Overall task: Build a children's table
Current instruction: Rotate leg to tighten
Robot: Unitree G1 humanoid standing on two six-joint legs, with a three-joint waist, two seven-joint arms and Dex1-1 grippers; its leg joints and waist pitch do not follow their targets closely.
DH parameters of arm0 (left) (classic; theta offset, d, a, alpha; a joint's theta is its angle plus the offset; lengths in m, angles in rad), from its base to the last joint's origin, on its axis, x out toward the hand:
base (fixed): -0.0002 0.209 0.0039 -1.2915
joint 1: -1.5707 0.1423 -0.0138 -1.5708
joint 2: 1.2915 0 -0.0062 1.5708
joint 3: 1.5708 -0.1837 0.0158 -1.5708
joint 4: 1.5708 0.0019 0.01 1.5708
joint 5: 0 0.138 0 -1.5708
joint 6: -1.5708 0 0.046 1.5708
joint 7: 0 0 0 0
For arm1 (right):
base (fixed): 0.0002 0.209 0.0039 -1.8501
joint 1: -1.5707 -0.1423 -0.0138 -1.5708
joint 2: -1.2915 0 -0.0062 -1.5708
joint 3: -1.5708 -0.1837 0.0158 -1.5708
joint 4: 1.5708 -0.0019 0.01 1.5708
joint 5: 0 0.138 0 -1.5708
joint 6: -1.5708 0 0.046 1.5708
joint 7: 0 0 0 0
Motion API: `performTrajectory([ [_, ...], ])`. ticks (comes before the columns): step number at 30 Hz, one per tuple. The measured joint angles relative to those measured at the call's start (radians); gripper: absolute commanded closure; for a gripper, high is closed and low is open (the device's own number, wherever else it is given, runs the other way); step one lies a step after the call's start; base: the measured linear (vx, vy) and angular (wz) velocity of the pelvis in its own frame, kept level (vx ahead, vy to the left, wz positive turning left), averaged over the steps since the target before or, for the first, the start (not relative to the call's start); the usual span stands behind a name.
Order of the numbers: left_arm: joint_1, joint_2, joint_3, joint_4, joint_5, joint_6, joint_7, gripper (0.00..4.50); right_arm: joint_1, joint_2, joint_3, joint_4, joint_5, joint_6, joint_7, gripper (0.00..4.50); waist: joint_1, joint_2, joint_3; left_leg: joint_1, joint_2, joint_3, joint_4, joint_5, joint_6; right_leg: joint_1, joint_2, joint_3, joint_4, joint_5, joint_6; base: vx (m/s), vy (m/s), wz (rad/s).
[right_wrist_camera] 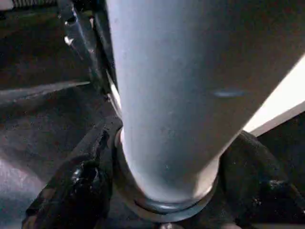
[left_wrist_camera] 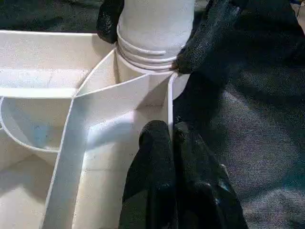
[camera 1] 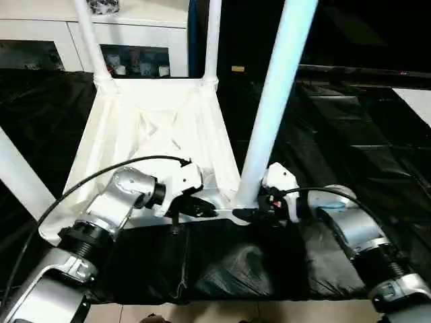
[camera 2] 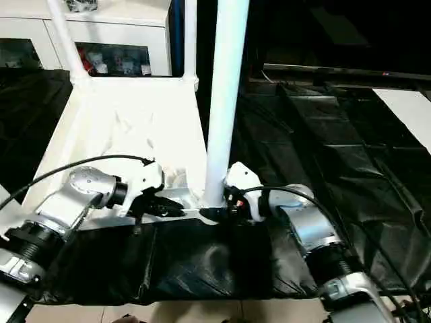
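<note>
The white tabletop [camera 1: 135, 128] lies upside down on a black sheet, ribbed underside up. Tapered white legs stand in its corner sockets: two at the far corners [camera 1: 91, 40] [camera 1: 213, 37], one at the near left [camera 1: 20, 178], one at the near right [camera 1: 273, 94]. My right gripper [camera 1: 246, 214] is shut around the base of the near-right leg, one black finger [right_wrist_camera: 81, 191] on each side of it just above the socket. My left gripper [camera 1: 202, 210] is right beside it, its fingers [left_wrist_camera: 157, 157] pinched on the tabletop's thin near rim wall.
A white cabinet [camera 1: 135, 33] with glass doors stands behind the tabletop. The crinkled black sheet [camera 1: 350, 134] spreads to the right and toward me. A strip of pale floor [camera 1: 222, 313] shows at the sheet's near edge. Cables loop off both wrists.
</note>
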Motion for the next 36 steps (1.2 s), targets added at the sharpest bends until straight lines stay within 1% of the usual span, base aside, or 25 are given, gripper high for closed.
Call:
performTrajectory([
  [3,-0.007,-0.013,0.005,0.004,0.009,0.021,0.033,4.5,0.004,0.027,-0.024,0.017,0.002,0.002,-0.046,1.77,-0.002,0.0,0.0,0.001,0.0,0.0,0.0,0.0,0.0,0.0,0.0,0.0,0.0,0.001,-0.001,0.0,0.0,0.0],
  [6,-0.008,-0.051,0.017,0.014,0.026,0.031,0.101,4.5,0.006,0.065,-0.057,0.046,0.002,0.0,-0.132,1.78,-0.004,-0.001,-0.001,0.001,0.0,0.0,0.0,0.0,0.0,0.0,0.0,0.0,-0.001,-0.001,0.001,0.0,0.0,0.0],
  [9,-0.026,-0.137,0.032,0.055,0.068,0.06,0.245,4.5,0.024,0.171,-0.133,0.098,-0.003,-0.011,-0.351,1.78,-0.008,-0.01,-0.007,0.003,0.0,0.0,0.0,0.0,0.0,0.002,0.0,0.0,-0.001,-0.001,0.002,0.0,0.0,0.0],
  [11,-0.028,-0.171,0.039,0.065,0.08,0.085,0.301,4.5,0.023,0.221,-0.159,0.131,-0.012,-0.026,-0.455,1.78,-0.016,-0.014,-0.011,0.003,0.0,0.0,0.0,0.0,0.0,0.004,0.0,0.0,-0.002,-0.002,0.003,0.0,0.0,0.0],
  [12,-0.028,-0.182,0.04,0.066,0.089,0.102,0.327,4.5,0.013,0.25,-0.167,0.156,-0.022,-0.037,-0.508,1.78,-0.024,-0.016,-0.014,0.005,0.0,-0.001,0.0,0.0,0.0,0.006,0.0,0.0,-0.004,-0.003,0.004,0.0,0.0,0.0],
  [13,-0.03,-0.186,0.04,0.067,0.095,0.112,0.341,4.5,0.001,0.264,-0.169,0.175,-0.032,-0.04,-0.538,1.78,-0.029,-0.018,-0.016,0.005,-0.001,-0.001,0.0,0.0,0.0,0.006,0.0,0.0,-0.004,-0.003,0.005,0.0,0.0,0.0],
  [15,-0.032,-0.189,0.04,0.07,0.105,0.12,0.35,4.5,-0.007,0.28,-0.169,0.193,-0.045,-0.051,-0.566,1.78,-0.031,-0.021,-0.019,0.005,-0.001,-0.005,0.0,0.0,0.0,0.006,0.0,-0.004,-0.009,-0.003,0.005,0.0,0.0,0.0],
  [17,-0.034,-0.189,0.04,0.074,0.108,0.119,0.353,4.5,-0.015,0.285,-0.169,0.206,-0.052,-0.058,-0.572,1.78,-0.032,-0.02,-0.02,0.005,-0.001,-0.006,-0.001,0.0,0.0,0.006,0.0,-0.007,-0.014,-0.003,0.005,0.0,0.0,0.0],
  [18,-0.034,-0.189,0.04,0.073,0.108,0.119,0.353,4.5,-0.015,0.284,-0.169,0.208,-0.053,-0.063,-0.572,1.22,-0.032,-0.018,-0.02,0.005,0.0,-0.007,-0.002,0.0,0.0,0.006,0.0,-0.009,-0.019,-0.003,0.005,0.0,0.0,0.0],
  [19,-0.034,-0.187,0.04,0.073,0.108,0.115,0.35,4.5,-0.015,0.284,-0.169,0.208,-0.052,-0.063,-0.569,1.22,-0.032,-0.018,-0.02,0.005,0.0,-0.007,-0.003,0.0,0.0,0.005,0.0,-0.01,-0.021,-0.003,0.005,0.0,0.0,0.0],
  [20,-0.034,-0.186,0.04,0.073,0.108,0.112,0.347,4.5,-0.014,0.284,-0.169,0.206,-0.048,-0.064,-0.566,1.08,-0.032,-0.018,-0.02,0.004,0.0,-0.007,-0.002,0.0,0.0,0.005,-0.001,-0.01,-0.021,-0.003,0.005,0.0,0.0,0.0],
  [21,-0.034,-0.182,0.04,0.073,0.108,0.105,0.337,4.5,-0.01,0.281,-0.169,0.198,-0.042,-0.062,-0.55,1.06,-0.033,-0.018,-0.02,0.004,-0.001,-0.007,-0.002,0.0,0.0,0.005,-0.001,-0.009,-0.021,-0.003,0.005,0.0,0.0,0.0],
  [23,-0.031,-0.168,0.039,0.069,0.105,0.084,0.295,4.5,0.014,0.252,-0.169,0.157,-0.027,-0.054,-0.474,0.82,-0.031,-0.018,-0.02,0.003,-0.001,-0.007,-0.002,0.0,0.0,0.004,-0.001,-0.009,-0.022,-0.003,0.004,0.0,0.0,0.0],
  [24,-0.029,-0.157,0.035,0.061,0.103,0.074,0.261,4.5,0.036,0.218,-0.159,0.118,-0.02,-0.043,-0.413,0.82,-0.028,-0.018,-0.02,0.002,-0.001,-0.007,-0.002,0.0,0.0,0.003,-0.001,-0.008,-0.021,-0.002,0.004,0.0,0.0,0.0],
  [26,-0.021,-0.133,0.025,0.044,0.091,0.059,0.212,4.5,0.06,0.165,-0.135,0.071,-0.007,-0.039,-0.318,0.66,-0.024,-0.018,-0.02,0.002,-0.001,-0.005,-0.003,0.0,0.0,0.003,-0.001,-0.007,-0.018,0.003,0.0,0.027,-0.005,0.03],
  [27,-0.019,-0.128,0.021,0.038,0.085,0.057,0.19,4.5,0.073,0.136,-0.127,0.047,0.0,-0.038,-0.274,0.66,-0.022,-0.018,-0.02,0.003,0.0,-0.004,-0.005,0.0,0.0,0.004,-0.001,-0.007,-0.018,0.007,-0.002,0.062,-0.016,0.07],
  [29,-0.016,-0.118,0.02,0.034,0.075,0.043,0.164,4.5,0.076,0.108,-0.12,0.028,0.004,-0.035,-0.224,0.66,-0.018,-0.017,-0.019,0.003,0.0,-0.003,-0.01,0.0,0.0,0.003,0.0,-0.008,-0.017,0.007,-0.002,0.06,-0.018,0.06],
  [33,-0.004,-0.066,0.009,0.021,0.048,-0.008,0.056,4.5,0.084,-0.011,-0.077,-0.035,0.032,-0.019,-0.028,0.66,0.003,-0.014,-0.019,0.002,0.0,-0.001,-0.016,0.0,0.0,0.001,0.0,-0.01,-0.018,0.0,-0.003,0.026,-0.009,0.01],
  [36,-0.003,-0.038,0.001,0.009,0.046,-0.031,-0.004,4.5,0.084,-0.029,-0.067,-0.043,0.036,-0.02,0.047,0.66,0.005,-0.013,-0.019,0.002,0.001,-0.001,-0.016,0.0,-0.001,0.001,0.0,-0.01,-0.018,0.0,-0.004,0.0,0.0,0.0],
])
